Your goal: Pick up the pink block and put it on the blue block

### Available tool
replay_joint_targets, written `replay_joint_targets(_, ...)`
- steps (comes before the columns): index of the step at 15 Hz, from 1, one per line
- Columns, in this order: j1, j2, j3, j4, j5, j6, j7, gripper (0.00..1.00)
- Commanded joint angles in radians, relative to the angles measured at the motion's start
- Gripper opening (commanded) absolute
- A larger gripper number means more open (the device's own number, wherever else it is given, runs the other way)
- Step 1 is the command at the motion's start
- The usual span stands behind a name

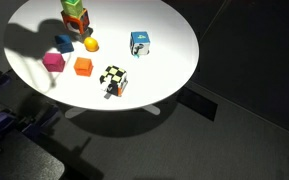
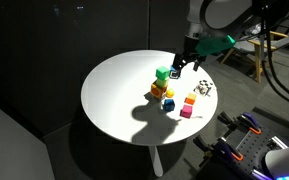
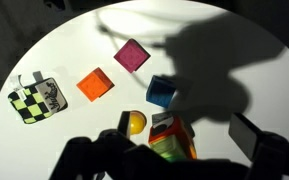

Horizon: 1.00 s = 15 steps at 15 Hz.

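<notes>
The claw (image 2: 181, 66) hangs above the round white bench (image 2: 114, 100), over the side where the blocks are gathered. In the wrist view its two fingers (image 3: 92, 160) show as dark shapes at the lower edge, set wide apart. Nothing is between them and they touch no block.

The pink block (image 1: 52, 61) sits flat on the bench, free of the claw. The orange block (image 1: 82, 66) is just beside it but not touching. In the wrist view the pink block (image 3: 132, 55) lies in the light at the edge of the arm's shadow. The blue block (image 3: 161, 92) is near it but apart, half in that shadow. In an exterior view the blue block (image 1: 63, 43) stands between the pink block and a stack of green and orange blocks (image 1: 74, 15), with nothing on top of it. A yellow ball (image 1: 91, 44) rests close to the foot of the stack.

Two patterned cubes stand farther off. The light blue and white cube (image 1: 140, 42) is on its own, and the black and pale checkered cube (image 3: 37, 98) is near the bench edge. One face of the checkered cube carries dark script-like marks, too small and blurred to read. No brand shows.
</notes>
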Motion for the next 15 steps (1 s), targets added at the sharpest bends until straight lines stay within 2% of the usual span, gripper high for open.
replay_joint_targets(1, 0.020, 0.012, -0.026, -0.011, -0.005, 0.019, 0.002, 1.00)
replay_joint_targets(15, 0.025, 0.105, -0.070, -0.139, -0.074, 0.220, -0.050, 1.00)
